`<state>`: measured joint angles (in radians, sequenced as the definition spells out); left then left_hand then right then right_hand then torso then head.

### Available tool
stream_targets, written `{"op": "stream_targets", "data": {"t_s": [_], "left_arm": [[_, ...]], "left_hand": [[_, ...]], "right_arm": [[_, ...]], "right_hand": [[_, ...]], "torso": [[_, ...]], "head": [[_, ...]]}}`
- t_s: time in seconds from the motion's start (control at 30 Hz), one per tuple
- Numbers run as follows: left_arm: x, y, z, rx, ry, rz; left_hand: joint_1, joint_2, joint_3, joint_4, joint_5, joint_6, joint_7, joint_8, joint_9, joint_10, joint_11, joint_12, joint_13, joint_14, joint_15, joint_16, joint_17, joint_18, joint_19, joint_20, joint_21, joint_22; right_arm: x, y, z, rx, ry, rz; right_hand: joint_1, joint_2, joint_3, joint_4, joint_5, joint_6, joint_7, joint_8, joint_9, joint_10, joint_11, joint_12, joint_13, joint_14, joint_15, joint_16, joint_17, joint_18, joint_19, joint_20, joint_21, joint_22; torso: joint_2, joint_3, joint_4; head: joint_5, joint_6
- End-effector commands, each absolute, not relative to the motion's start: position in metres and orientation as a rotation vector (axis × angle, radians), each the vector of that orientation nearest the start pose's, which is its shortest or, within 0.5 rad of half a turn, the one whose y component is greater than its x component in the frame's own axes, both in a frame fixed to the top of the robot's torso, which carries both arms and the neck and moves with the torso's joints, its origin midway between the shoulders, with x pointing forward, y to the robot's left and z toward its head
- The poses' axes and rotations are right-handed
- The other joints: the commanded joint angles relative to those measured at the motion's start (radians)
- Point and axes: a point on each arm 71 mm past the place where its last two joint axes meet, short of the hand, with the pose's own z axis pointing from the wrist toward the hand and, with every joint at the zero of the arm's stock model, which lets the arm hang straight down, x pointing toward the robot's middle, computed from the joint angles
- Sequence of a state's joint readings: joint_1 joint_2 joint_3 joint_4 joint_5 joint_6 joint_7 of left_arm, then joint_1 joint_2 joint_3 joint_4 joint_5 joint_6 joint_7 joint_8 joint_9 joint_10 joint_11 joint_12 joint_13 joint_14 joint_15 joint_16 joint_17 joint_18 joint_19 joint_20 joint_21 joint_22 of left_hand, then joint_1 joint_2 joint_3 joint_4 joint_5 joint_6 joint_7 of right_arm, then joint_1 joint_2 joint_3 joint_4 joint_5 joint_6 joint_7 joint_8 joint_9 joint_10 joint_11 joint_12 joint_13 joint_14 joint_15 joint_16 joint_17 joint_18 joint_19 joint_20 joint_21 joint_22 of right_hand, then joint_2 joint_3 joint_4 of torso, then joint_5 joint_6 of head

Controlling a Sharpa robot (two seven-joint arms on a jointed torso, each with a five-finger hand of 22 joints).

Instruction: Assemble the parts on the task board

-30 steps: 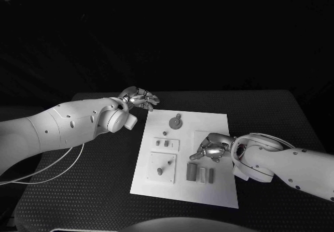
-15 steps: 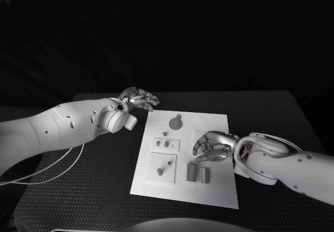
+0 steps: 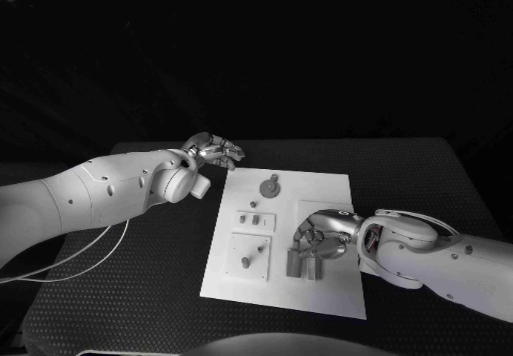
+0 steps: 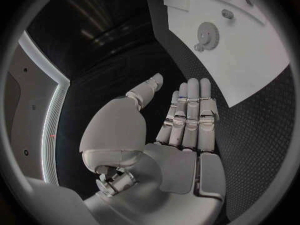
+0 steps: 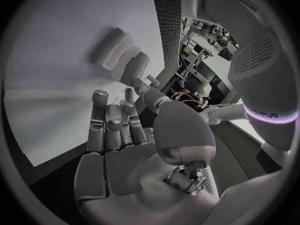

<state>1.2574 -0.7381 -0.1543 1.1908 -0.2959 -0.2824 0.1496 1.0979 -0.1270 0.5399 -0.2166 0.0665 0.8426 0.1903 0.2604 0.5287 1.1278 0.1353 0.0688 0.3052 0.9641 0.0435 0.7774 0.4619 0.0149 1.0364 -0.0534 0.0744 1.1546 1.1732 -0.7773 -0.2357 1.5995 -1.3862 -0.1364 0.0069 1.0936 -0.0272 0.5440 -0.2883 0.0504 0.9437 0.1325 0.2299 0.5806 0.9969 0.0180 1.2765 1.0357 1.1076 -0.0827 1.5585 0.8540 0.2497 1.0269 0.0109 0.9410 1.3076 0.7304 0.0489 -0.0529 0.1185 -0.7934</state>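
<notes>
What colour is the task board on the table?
White; the task board contrasts plainly with the black table in the head view.

right hand (image 5: 134,150): fingers spread, holding nothing | above task board (image 5: 56,50) | grey parts (image 5: 119,55) just past fingertips

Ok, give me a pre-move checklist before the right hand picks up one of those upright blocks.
1. Right hand over the upright blocks: ok, it hovers above them.
2. Right hand holds nothing: ok, right wrist view shows fingers apart.
3. Fingers touching a block: cannot tell.
4. Left hand off the task board: ok, beyond its far left corner, holding nothing.
5. Gear clear of the reach: ok, at the far end.
</notes>
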Motion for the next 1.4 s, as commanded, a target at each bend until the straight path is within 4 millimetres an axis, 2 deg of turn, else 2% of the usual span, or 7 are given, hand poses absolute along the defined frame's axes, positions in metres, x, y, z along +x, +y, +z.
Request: {"op": "stream_targets", "data": {"t_s": [0.03, 0.2, 0.37, 0.97, 1.07, 1.27, 1.4], "left_arm": [[0.54, 0.258, -0.216, -0.931, 1.671, -1.078], [0.54, 0.258, -0.216, -0.932, 1.67, -1.077], [0.54, 0.258, -0.216, -0.933, 1.671, -1.075], [0.54, 0.259, -0.216, -0.935, 1.67, -1.072], [0.54, 0.259, -0.216, -0.934, 1.671, -1.074], [0.54, 0.259, -0.216, -0.935, 1.671, -1.072], [0.54, 0.259, -0.216, -0.935, 1.671, -1.072]], "left_hand": [[-0.006, 0.0, 0.0, 0.006, 0.006, -0.006, 0.001, 0.003, -0.002, -0.007, 0.001, 0.0, -0.001, 0.0, 0.005, -0.005, 0.001, 0.014, -0.002, 0.002, -0.005, 0.002], [-0.009, 0.002, 0.001, 0.011, 0.006, -0.008, 0.002, 0.002, -0.002, -0.009, 0.002, -0.001, -0.001, 0.0, 0.005, -0.006, 0.003, 0.014, -0.002, 0.002, -0.005, 0.002], [-0.013, 0.004, 0.001, 0.017, 0.006, -0.013, 0.003, 0.0, -0.003, -0.011, 0.002, -0.001, -0.002, 0.0, 0.005, -0.007, 0.005, 0.014, -0.003, 0.002, -0.005, 0.002], [-0.016, 0.005, 0.003, 0.024, 0.007, -0.017, 0.005, 0.0, -0.004, -0.013, 0.003, -0.001, -0.002, 0.0, 0.005, -0.008, 0.007, 0.014, -0.003, 0.002, -0.005, 0.002], [-0.016, 0.005, 0.003, 0.024, 0.007, -0.017, 0.005, 0.0, -0.004, -0.013, 0.003, -0.001, -0.002, 0.0, 0.005, -0.008, 0.007, 0.014, -0.003, 0.002, -0.005, 0.002], [-0.016, 0.005, 0.003, 0.024, 0.007, -0.017, 0.005, 0.0, -0.004, -0.014, 0.003, -0.001, -0.002, 0.0, 0.005, -0.008, 0.007, 0.015, -0.003, 0.002, -0.005, 0.002], [-0.016, 0.005, 0.003, 0.024, 0.007, -0.018, 0.005, -0.001, -0.004, -0.014, 0.003, -0.001, -0.002, 0.0, 0.005, -0.009, 0.007, 0.015, -0.004, 0.002, -0.005, 0.002]], "right_arm": [[0.411, -0.137, -0.27, -0.463, 2.041, 0.903], [0.411, -0.135, -0.274, -0.478, 2.061, 0.893], [0.411, -0.133, -0.28, -0.511, 2.075, 0.868], [0.419, -0.139, -0.284, -0.5, 2.027, 0.832], [0.421, -0.14, -0.278, -0.426, 1.959, 0.867], [0.425, -0.141, -0.266, -0.29, 1.811, 0.922], [0.426, -0.145, -0.262, -0.241, 1.771, 0.915]], "right_hand": [[-0.012, 0.018, 0.001, 0.002, 0.0, 0.004, 0.002, -0.002, -0.006, 0.001, 0.006, -0.003, -0.002, -0.006, 0.002, 0.001, -0.001, 0.012, -0.002, 0.008, -0.002, 0.018], [-0.024, 0.052, 0.004, 0.003, 0.0, -0.002, 0.004, -0.008, -0.016, -0.004, 0.008, -0.003, -0.004, -0.01, 0.004, 0.001, -0.002, 0.012, -0.006, 0.01, -0.003, 0.018], [-0.041, 0.12, 0.007, -0.002, 0.0, -0.011, 0.009, -0.014, -0.026, -0.015, 0.013, -0.002, -0.004, -0.019, 0.009, 0.002, -0.001, 0.012, -0.017, 0.015, -0.004, 0.02], [-0.038, 0.135, 0.006, -0.005, 0.0, -0.002, 0.007, -0.008, -0.03, -0.02, 0.011, 0.004, -0.001, -0.024, 0.008, 0.009, 0.002, 0.012, -0.023, 0.015, 0.003, 0.022], [-0.04, 0.113, 0.0, -0.004, 0.0, -0.001, 0.006, -0.007, -0.032, -0.021, 0.011, 0.006, -0.001, -0.025, 0.008, 0.01, 0.002, 0.012, -0.024, 0.015, 0.005, 0.021], [-0.115, -0.046, -0.026, 0.045, 0.0, -0.042, 0.021, -0.03, -0.051, -0.024, 0.024, 0.004, -0.007, -0.023, 0.018, 0.009, -0.002, 0.012, -0.012, 0.016, 0.004, 0.013], [-0.154, -0.116, -0.014, 0.09, 0.0, -0.063, 0.028, -0.04, -0.06, -0.03, 0.032, 0.003, -0.01, -0.025, 0.026, 0.009, -0.004, 0.012, -0.008, 0.012, 0.0, 0.01]], "torso": [[0.0, -0.0007, 0.0006], [0.0, -0.0011, 0.0006], [0.0, -0.001, 0.0016], [0.0, -0.0005, 0.0001], [0.0, -0.0005, 0.0], [0.0, -0.0005, -0.0002], [0.0, -0.0009, -0.0001]], "head": [[0.0, -0.002], [0.0, -0.002], [-0.001, -0.004], [0.002, -0.007], [0.001, -0.005], [0.001, -0.003], [0.0, 0.0]]}}
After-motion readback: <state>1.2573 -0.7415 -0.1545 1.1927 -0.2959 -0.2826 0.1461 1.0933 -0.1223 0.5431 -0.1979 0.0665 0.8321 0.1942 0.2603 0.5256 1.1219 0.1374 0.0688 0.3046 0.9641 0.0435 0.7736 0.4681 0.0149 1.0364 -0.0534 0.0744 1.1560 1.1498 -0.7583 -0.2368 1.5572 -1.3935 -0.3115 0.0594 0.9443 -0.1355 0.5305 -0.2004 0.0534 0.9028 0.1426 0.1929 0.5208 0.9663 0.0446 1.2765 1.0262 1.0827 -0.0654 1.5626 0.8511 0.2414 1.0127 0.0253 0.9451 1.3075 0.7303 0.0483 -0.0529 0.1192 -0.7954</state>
